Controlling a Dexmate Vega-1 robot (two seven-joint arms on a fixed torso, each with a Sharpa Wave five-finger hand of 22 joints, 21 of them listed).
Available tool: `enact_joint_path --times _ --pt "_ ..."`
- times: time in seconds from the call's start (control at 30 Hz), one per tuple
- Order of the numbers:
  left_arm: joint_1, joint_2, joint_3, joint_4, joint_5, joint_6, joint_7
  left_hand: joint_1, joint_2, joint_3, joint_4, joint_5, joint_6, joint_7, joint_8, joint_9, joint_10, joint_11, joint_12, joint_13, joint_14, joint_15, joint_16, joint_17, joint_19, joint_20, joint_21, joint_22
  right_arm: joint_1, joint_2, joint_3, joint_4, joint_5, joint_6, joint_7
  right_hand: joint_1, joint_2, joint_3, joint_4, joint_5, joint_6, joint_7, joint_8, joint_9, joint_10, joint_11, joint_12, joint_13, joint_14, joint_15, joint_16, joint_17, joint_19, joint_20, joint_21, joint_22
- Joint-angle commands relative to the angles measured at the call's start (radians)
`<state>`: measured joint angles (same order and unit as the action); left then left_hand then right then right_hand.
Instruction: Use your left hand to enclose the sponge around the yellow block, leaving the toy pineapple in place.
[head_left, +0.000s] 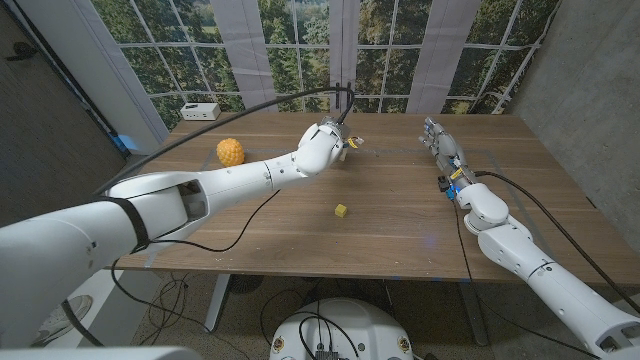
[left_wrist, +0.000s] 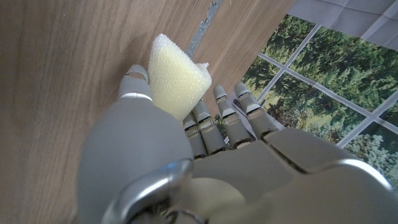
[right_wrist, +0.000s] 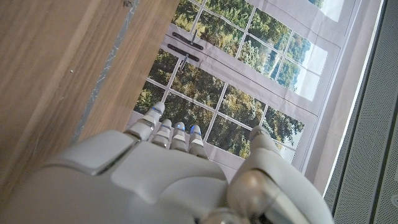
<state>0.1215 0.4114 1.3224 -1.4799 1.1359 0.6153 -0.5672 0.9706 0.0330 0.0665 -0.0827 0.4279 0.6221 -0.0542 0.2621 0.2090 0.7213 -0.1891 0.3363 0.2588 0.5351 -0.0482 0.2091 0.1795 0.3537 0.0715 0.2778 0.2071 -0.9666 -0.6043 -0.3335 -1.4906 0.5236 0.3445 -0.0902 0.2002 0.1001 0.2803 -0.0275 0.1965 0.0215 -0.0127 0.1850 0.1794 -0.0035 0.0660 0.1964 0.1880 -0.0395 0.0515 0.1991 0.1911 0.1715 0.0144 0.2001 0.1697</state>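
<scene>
My left hand (head_left: 325, 143) is over the far middle of the table and grips a pale yellow sponge (left_wrist: 176, 76) between thumb and fingers; a corner of the sponge (head_left: 354, 142) sticks out past the hand in the head view. The small yellow block (head_left: 341, 210) lies on the wood nearer to me, a good way in front of that hand. The toy pineapple (head_left: 230, 152) sits beyond the left forearm. My right hand (head_left: 441, 143) stands at the far right with its fingers stretched out and nothing in them.
A white box (head_left: 201, 111) sits at the table's far left corner. Windows with trees run behind the far edge. Bare wood (head_left: 400, 225) spreads around the block.
</scene>
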Motion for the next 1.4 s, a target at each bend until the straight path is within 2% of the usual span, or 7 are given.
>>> enact_joint_path --times 0.03,0.13,0.2,0.57,0.73,1.0,1.4 --pt "0.114 0.092 -0.123 -0.218 0.099 -0.055 -0.040 0.004 0.005 -0.009 0.001 -0.006 0.008 -0.002 0.000 0.001 0.007 0.004 -0.002 0.003 0.006 -0.124 -0.001 0.001 0.007 0.004 0.004 0.001 -0.011 -0.009 0.001 -0.036 -0.014 -0.019 -0.018 -0.005 0.002 0.000 -0.001 0.004 0.001 -0.005 0.003 0.001 0.002 0.003 0.001 0.003 0.007 0.001 -0.002 0.000 0.006 0.004 -0.003 0.004" --pt "0.142 0.105 -0.154 -0.261 0.116 -0.076 -0.063 0.004 0.006 -0.011 0.002 -0.006 0.008 -0.003 -0.002 0.001 0.007 0.003 -0.003 0.003 0.006 -0.123 -0.002 0.001 0.006 0.005 0.004 0.001 -0.016 -0.012 0.003 -0.047 -0.015 -0.027 -0.026 -0.005 0.002 0.000 -0.001 0.004 0.002 -0.006 0.003 0.001 0.002 0.003 0.001 0.003 0.006 0.000 -0.003 0.000 0.006 0.004 -0.003 0.004" --pt "0.169 0.119 -0.178 -0.290 0.127 -0.092 -0.042 0.004 0.006 -0.012 0.002 -0.007 0.008 -0.002 -0.003 0.001 0.003 0.002 -0.006 0.004 0.006 -0.122 -0.002 0.001 0.006 0.006 0.004 0.001 -0.020 -0.013 0.005 -0.056 -0.016 -0.032 -0.033 -0.005 0.002 0.000 -0.001 0.004 0.002 -0.006 0.003 0.001 0.002 0.003 0.001 0.003 0.006 0.000 -0.003 0.000 0.006 0.004 -0.003 0.004" --pt "0.270 0.141 -0.285 -0.412 0.159 -0.179 -0.089 0.004 0.007 -0.018 0.004 -0.007 0.008 -0.006 -0.007 0.002 -0.001 0.003 -0.011 0.005 0.004 -0.121 -0.005 0.001 0.002 0.007 0.002 0.001 -0.046 -0.025 0.013 -0.095 -0.024 -0.041 -0.053 -0.005 0.002 0.001 -0.001 0.004 0.002 -0.006 0.002 0.001 0.002 0.003 0.001 0.003 0.007 -0.002 -0.003 0.000 0.006 0.003 -0.003 0.004" --pt "0.310 0.148 -0.315 -0.452 0.189 -0.215 -0.094 0.004 0.008 -0.021 0.006 -0.007 0.009 -0.003 -0.009 0.002 0.001 0.003 -0.011 0.006 0.005 -0.120 -0.006 0.002 0.002 0.007 0.002 0.001 -0.060 -0.030 0.021 -0.114 -0.026 -0.044 -0.063 -0.005 0.003 0.001 -0.002 0.004 0.002 -0.007 0.002 0.001 0.001 0.003 0.001 0.003 0.008 -0.002 -0.002 0.000 0.007 0.003 -0.003 0.004" --pt "0.378 0.163 -0.380 -0.540 0.173 -0.269 -0.127 0.006 0.010 -0.025 0.007 -0.007 0.010 -0.001 -0.012 0.003 0.002 0.004 -0.014 0.007 0.003 -0.119 -0.007 0.002 0.002 0.007 0.002 0.001 -0.079 -0.037 0.028 -0.141 -0.037 -0.038 -0.074 -0.005 0.003 0.001 -0.002 0.004 0.001 -0.006 0.002 0.001 0.001 0.002 0.000 0.003 0.007 -0.003 -0.003 0.000 0.007 0.002 -0.003 0.004" --pt "0.452 0.176 -0.434 -0.595 0.186 -0.333 -0.146 0.008 0.013 -0.031 0.009 -0.007 0.011 -0.003 -0.016 0.003 0.003 0.002 -0.017 0.009 0.004 -0.120 -0.008 0.002 0.002 0.006 0.002 0.001 -0.089 -0.032 0.025 -0.163 -0.055 -0.037 -0.085 -0.005 0.003 0.002 -0.003 0.004 0.002 -0.006 0.002 0.001 0.003 0.003 0.001 0.003 0.008 -0.002 -0.003 0.000 0.007 0.002 -0.004 0.004"
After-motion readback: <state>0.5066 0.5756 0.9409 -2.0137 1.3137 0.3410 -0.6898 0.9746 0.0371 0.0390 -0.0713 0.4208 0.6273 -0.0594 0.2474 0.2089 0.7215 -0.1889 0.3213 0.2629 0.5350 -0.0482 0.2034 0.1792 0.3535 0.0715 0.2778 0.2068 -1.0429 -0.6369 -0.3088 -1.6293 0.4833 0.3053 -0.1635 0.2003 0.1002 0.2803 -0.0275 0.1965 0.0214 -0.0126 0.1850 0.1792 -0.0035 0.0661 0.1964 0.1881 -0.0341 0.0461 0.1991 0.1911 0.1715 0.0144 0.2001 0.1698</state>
